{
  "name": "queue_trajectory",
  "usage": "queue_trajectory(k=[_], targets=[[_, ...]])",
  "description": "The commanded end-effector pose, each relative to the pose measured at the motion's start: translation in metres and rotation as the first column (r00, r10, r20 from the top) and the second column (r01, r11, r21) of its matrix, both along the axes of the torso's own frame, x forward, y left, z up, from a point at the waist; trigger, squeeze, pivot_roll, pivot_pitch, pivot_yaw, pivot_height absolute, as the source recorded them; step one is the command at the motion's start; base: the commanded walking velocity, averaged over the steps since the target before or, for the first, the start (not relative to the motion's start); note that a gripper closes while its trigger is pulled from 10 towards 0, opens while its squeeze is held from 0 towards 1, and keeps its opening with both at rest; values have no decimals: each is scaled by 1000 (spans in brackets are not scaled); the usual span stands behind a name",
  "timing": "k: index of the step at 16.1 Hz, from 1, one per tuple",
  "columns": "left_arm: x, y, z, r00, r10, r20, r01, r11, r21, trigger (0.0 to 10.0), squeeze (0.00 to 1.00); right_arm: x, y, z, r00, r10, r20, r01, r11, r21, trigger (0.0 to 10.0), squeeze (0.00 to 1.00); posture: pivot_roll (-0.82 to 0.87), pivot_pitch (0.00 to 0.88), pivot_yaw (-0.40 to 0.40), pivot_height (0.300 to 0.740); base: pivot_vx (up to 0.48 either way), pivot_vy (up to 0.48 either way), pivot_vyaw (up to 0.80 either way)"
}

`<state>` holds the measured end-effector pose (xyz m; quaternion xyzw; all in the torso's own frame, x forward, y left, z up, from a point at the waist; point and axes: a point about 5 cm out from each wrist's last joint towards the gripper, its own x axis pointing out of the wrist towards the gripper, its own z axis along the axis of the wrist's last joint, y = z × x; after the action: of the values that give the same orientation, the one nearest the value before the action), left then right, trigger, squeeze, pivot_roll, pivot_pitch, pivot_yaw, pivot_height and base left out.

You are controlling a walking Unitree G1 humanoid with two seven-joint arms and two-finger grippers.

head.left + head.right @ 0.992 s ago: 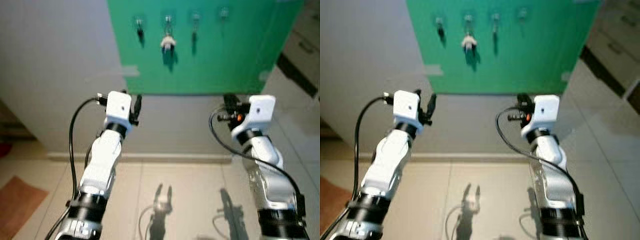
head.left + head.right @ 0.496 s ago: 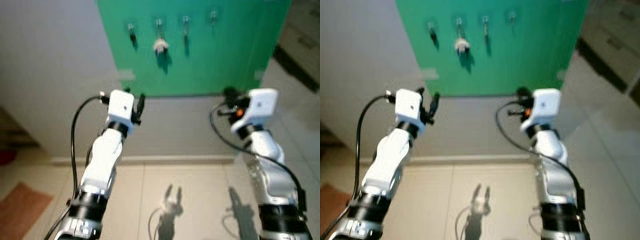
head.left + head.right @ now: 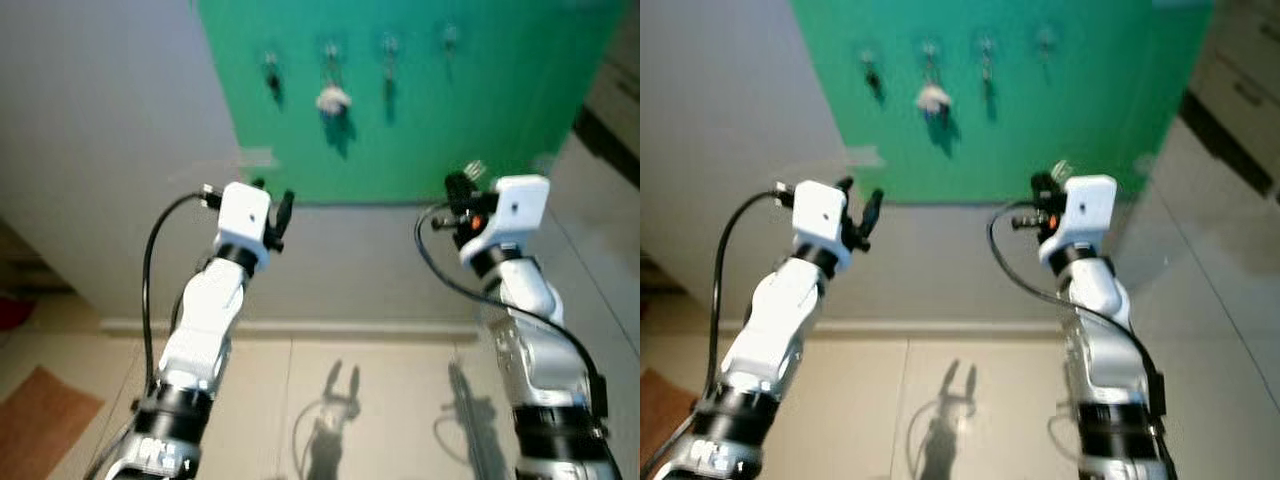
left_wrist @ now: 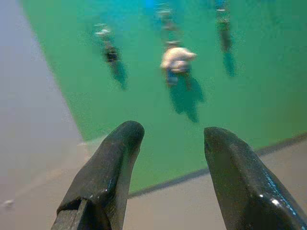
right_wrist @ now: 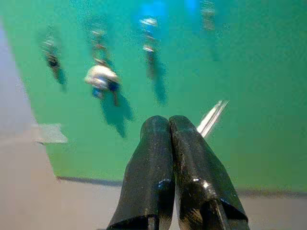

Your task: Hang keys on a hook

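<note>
While the left gripper [image 4: 168, 139] gaped empty, the right gripper [image 5: 169, 125] pinched a silver key [image 5: 211, 119] below the green board's [image 3: 480, 110] hooks [image 3: 388, 45].

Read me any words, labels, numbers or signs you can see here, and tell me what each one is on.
No text can be read in these pictures.
Green board: plain, no lettering.
Things on the hooks: too blurred to show any label.
Key in the right claw: a thin silver sliver, no marking legible.
White wrist housings: no print visible.
</note>
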<state>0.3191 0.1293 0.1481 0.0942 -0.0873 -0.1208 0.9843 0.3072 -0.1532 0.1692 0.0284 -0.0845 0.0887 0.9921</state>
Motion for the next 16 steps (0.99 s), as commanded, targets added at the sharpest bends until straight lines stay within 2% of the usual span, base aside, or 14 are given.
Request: queue_trajectory(k=[1,14,16], targets=[[1,8,1,1000,20,1,-20,1000,-3,10000,0,2,9,5,999,34,22,-34,999,1,10000,0,-136,0,95,740,322,0,0],[3,8,-1,1000,25,-11,-25,1000,-18,10000,0,4,12,4,998,58,24,-58,998,3,10000,0,-133,0,96,740,329,0,0],[3,9,-1,1000,26,-12,-26,999,-20,10000,0,3,15,3,997,72,25,-72,997,-23,10000,0,-133,0,95,740,336,0,0]])
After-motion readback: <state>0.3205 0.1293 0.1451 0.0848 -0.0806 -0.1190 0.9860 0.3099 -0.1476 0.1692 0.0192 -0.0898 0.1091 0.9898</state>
